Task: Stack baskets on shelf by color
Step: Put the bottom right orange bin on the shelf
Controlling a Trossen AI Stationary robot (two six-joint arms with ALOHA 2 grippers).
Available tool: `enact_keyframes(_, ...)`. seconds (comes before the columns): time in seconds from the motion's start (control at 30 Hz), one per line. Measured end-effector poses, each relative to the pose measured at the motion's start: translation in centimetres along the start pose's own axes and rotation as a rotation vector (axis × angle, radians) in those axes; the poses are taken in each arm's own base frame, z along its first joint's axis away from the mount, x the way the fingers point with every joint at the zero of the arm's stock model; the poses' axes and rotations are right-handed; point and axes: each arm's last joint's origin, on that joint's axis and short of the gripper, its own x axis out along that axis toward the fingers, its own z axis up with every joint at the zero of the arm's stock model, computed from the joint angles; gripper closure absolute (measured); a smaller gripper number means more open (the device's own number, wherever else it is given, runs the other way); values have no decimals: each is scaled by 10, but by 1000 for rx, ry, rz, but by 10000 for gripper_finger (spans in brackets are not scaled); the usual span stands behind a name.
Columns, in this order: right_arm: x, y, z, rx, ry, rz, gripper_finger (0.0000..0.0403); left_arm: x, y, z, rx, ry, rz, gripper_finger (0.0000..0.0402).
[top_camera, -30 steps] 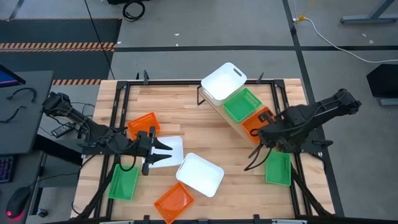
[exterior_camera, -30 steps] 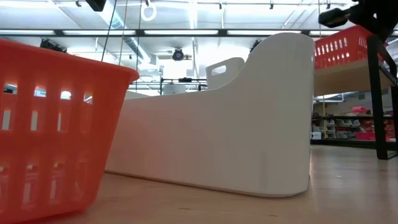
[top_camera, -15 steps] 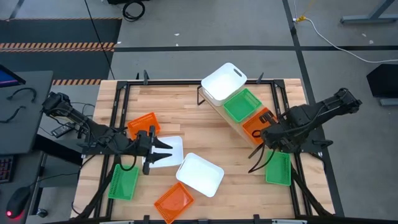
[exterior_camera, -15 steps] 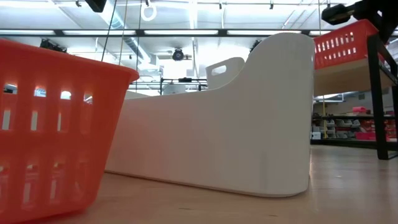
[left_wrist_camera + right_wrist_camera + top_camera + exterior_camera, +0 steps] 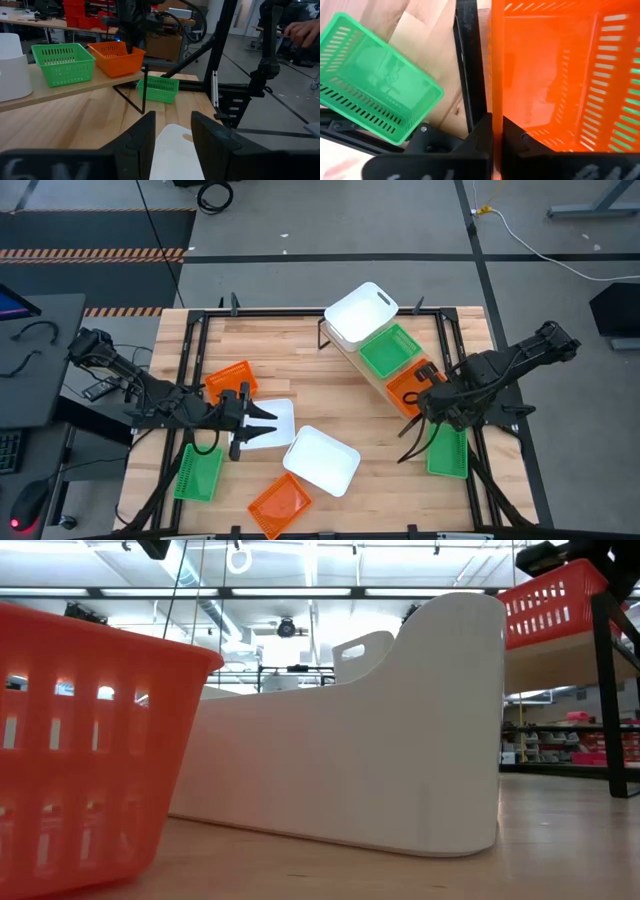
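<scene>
Where the shelf point(image 5: 375, 385) slants across the far right part of the table point(image 5: 300, 360), three baskets sit on it in a row: a white basket point(image 5: 360, 310) at its far end, a green basket point(image 5: 388, 348) next to that, and an orange basket point(image 5: 412, 385) at its near end.

Right gripper point(image 5: 418, 398): at the near end of the shelf, fingers pressed on the near wall of that orange basket; the right wrist view shows the orange wall point(image 5: 492, 100) pinched between the two dark fingers point(image 5: 520, 145).

Second green basket point(image 5: 447, 450): on the table just beside the shelf's near end, below the right arm; it shows in the right wrist view point(image 5: 372, 80) next to the shelf's black frame point(image 5: 467, 65).

Left gripper point(image 5: 262, 422): well apart from the shelf on its left, over a flat white basket point(image 5: 270, 423), fingers spread, holding nothing; the left wrist view shows white plastic point(image 5: 172, 150) between the open fingers.

Remaining baskets, all away from the shelf:
- orange basket point(image 5: 230, 383), left of the shelf, just beyond the left gripper;
- green basket point(image 5: 198, 472), near left corner of the table;
- large-looking white basket point(image 5: 320, 460), near the middle front;
- orange basket point(image 5: 279, 504), at the front edge, touching the white one.
</scene>
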Motion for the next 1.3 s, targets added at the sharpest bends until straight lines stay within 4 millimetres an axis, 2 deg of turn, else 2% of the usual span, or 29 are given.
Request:
enact_keyframes(0.43,0,0,-1,65,7,-4,362,0,0,0,0,0,0,269)
enact_keyframes(0.57,-2,0,-1,64,8,1,360,0,0,0,1,0,0,269)
enact_keyframes(0.9,-23,-3,1,79,-67,-6,359,0,0,0,2,1,0,269)
enact_keyframes(1.3,-24,-3,-1,96,-49,-8,359,0,0,0,1,0,0,269)
